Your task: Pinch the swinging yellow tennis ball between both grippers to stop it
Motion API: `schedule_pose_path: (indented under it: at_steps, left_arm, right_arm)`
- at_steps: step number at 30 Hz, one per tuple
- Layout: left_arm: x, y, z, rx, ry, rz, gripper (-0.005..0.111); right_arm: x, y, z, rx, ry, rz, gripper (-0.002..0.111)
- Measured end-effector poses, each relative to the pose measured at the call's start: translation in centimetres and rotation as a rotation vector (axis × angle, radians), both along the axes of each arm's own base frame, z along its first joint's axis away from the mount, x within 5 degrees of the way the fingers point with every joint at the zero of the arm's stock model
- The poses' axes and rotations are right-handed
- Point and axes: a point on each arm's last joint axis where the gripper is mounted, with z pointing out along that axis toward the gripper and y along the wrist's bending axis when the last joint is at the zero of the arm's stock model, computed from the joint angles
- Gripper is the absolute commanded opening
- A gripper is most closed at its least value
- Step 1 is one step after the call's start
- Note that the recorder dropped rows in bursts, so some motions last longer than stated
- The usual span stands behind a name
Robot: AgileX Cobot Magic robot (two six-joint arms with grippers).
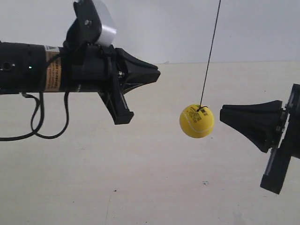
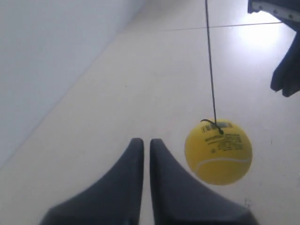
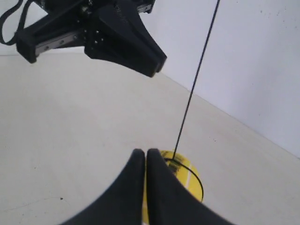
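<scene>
The yellow tennis ball (image 1: 197, 121) hangs on a thin black string (image 1: 210, 51) between the two arms. My left gripper (image 1: 158, 74), on the arm with the orange label, is shut and empty. It sits higher than the ball, with a clear gap to it. In the left wrist view the ball (image 2: 218, 152) floats ahead of and to one side of the shut tips (image 2: 143, 140). My right gripper (image 1: 221, 114) is shut and empty, its tip just short of the ball. In the right wrist view its tips (image 3: 145, 152) partly hide the ball (image 3: 192, 183).
A black cable (image 1: 37, 126) loops down under the left arm. A pale table top lies below and a white wall (image 1: 187, 28) stands behind. The right arm's hardware (image 2: 286, 70) shows in the left wrist view, and the left gripper (image 3: 157, 63) in the right wrist view.
</scene>
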Motion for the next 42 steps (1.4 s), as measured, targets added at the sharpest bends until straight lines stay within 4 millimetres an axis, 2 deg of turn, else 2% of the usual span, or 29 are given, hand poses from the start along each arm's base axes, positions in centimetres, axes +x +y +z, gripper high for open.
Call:
schedule_pose_path:
  at_steps: [4,12,19,21,23,26,27,32,36,42]
  left_arm:
    - [-3.3,2.0,2.9,-0.056,-0.046,0.034,0.005]
    - [-7.1,5.8,6.1,-0.147,-0.074,0.251,0.005]
    - [-12.3,8.9,8.3,-0.304,-0.159,0.283,0.005]
    - [-14.0,9.9,8.7,-0.353,-0.193,0.282,0.005]
    - [-16.7,11.3,9.1,-0.417,-0.261,0.274,0.005]
    - [-19.3,12.7,9.2,-0.485,-0.329,0.264,0.005]
    - [-20.9,13.6,9.2,-0.532,-0.371,0.256,0.005]
    - [-23.8,15.3,8.6,-0.613,-0.457,0.247,0.005]
    - [-25.2,16.1,7.5,-0.649,-0.498,0.244,0.005]
    - [-25.2,16.1,6.7,-0.647,-0.492,0.246,0.005]
  right_arm:
    - [-1.1,-0.2,1.6,-0.008,0.000,-0.053,0.000]
    - [-3.6,-0.9,4.4,0.013,-0.030,-0.208,0.000]
    - [-7.5,-1.1,6.9,0.075,-0.128,-0.263,0.000]
    - [-8.8,-1.1,7.4,0.096,-0.153,-0.275,0.000]
    - [-10.6,-1.1,7.8,0.129,-0.187,-0.287,0.000]
    - [-12.1,-1.0,8.0,0.149,-0.213,-0.285,0.000]
    - [-12.9,-1.0,8.1,0.159,-0.231,-0.282,0.000]
    - [-14.5,-0.7,7.9,0.165,-0.250,-0.248,0.000]
    - [-15.5,-0.2,7.7,0.150,-0.249,-0.173,0.000]
    - [-15.8,0.0,7.6,0.177,-0.198,-0.137,0.000]
